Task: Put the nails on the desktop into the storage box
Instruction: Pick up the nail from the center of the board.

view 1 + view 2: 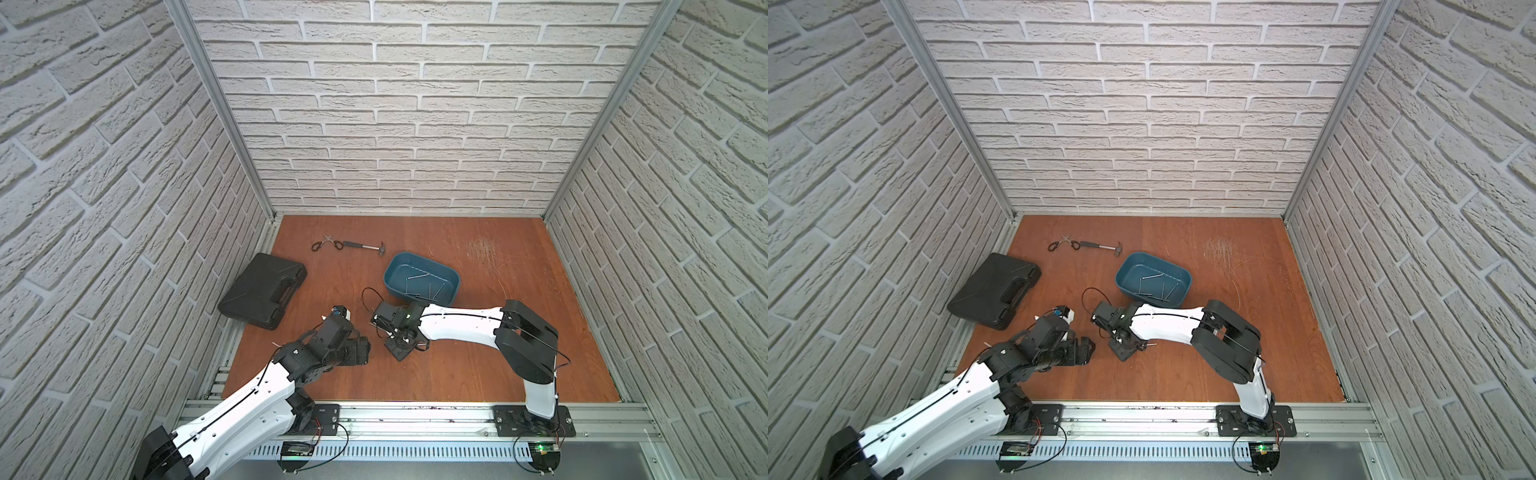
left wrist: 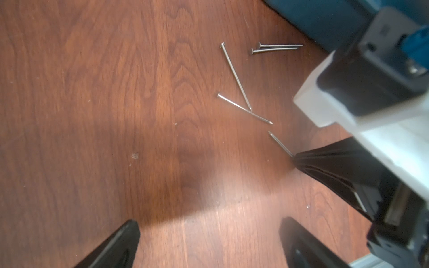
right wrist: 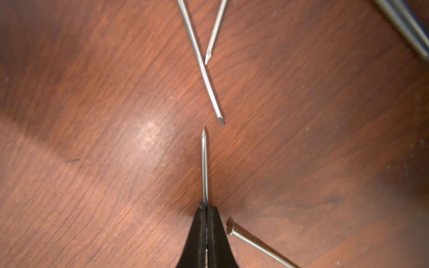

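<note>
On the reddish-brown desktop (image 1: 457,365), my right gripper (image 3: 206,208) is shut on one nail (image 3: 204,167), whose point sticks out past the tips. Several loose nails (image 2: 235,75) lie just beyond it, and another nail (image 3: 257,243) lies beside the jaws. In the left wrist view the right gripper's fingers (image 2: 325,162) pinch that nail (image 2: 279,143). My left gripper (image 2: 209,228) hangs open over bare wood, with nothing between its fingers. The teal storage box (image 1: 411,266) (image 1: 1138,266) sits just behind the right wrist and holds several nails (image 1: 419,284).
A black tool case (image 1: 262,291) lies at the left edge. Scissors (image 1: 326,244) and a hammer (image 1: 365,247) lie at the back, to the left of the box. Pale scratch marks (image 1: 482,249) are at the back right. Brick-pattern walls enclose three sides.
</note>
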